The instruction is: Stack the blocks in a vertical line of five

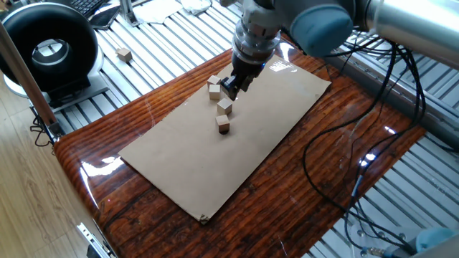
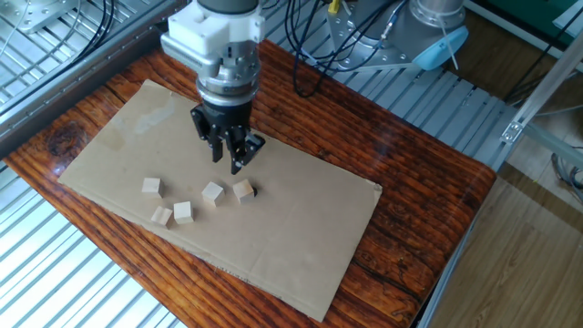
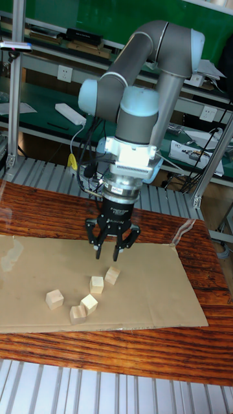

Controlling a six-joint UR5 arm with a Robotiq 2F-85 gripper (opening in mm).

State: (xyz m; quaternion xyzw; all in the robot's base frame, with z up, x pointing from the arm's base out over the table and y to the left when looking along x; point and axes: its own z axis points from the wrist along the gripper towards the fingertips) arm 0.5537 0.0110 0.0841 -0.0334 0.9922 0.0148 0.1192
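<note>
Five pale wooden blocks lie loose on the cardboard sheet [image 2: 301, 219], none on top of another. They sit at block [image 2: 152, 187], block [image 2: 161, 216], block [image 2: 183, 212], block [image 2: 213, 193] and block [image 2: 243, 189]. The tall fixed view shows the same cluster, from block [image 3: 54, 299] to block [image 3: 112, 275]. My gripper [image 2: 228, 160] hangs just above and behind the two right-hand blocks, open, with nothing between its fingers. In one fixed view the gripper [image 1: 231, 87] hides part of the cluster; block [image 1: 225, 106] and block [image 1: 223, 125] show in front of it.
A small dark round spot [image 2: 254, 191] lies beside the rightmost block. The cardboard rests on a glossy wooden table [image 2: 419, 200] ringed by metal slats. Cables [image 1: 358, 165] trail over the table's right side. A stray cube [image 1: 125, 54] sits on the slats by a black round device [image 1: 46, 50].
</note>
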